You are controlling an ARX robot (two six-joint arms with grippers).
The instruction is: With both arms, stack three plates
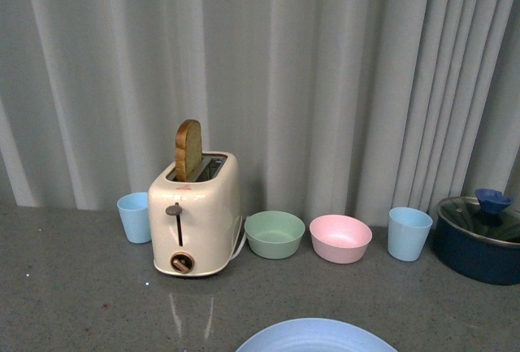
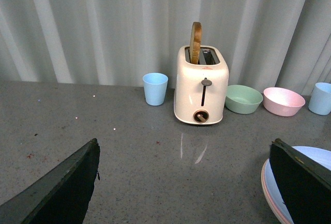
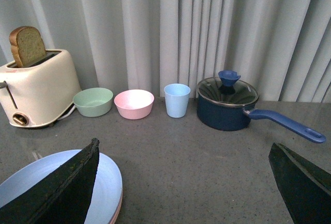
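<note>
The light blue plate (image 1: pixel 315 336) lies at the table's near edge, only its far rim showing in the front view. In the left wrist view it (image 2: pixel 273 192) lies on a pink plate, whose rim (image 2: pixel 264 181) shows under it. The right wrist view shows the same blue plate (image 3: pixel 106 182) over the pink rim (image 3: pixel 119 210). No beige-cream plate shows apart from this stack. My left gripper (image 2: pixel 183 182) is open and empty, left of the stack. My right gripper (image 3: pixel 183 182) is open and empty, right of the stack. Neither arm shows in the front view.
At the back stand a cream toaster (image 1: pixel 195 215) with a bread slice, a light blue cup (image 1: pixel 134 217), a green bowl (image 1: pixel 275 234), a pink bowl (image 1: pixel 340 238), a second blue cup (image 1: pixel 409 233) and a lidded dark blue saucepan (image 1: pixel 478 238) whose handle (image 3: pixel 287 123) points right.
</note>
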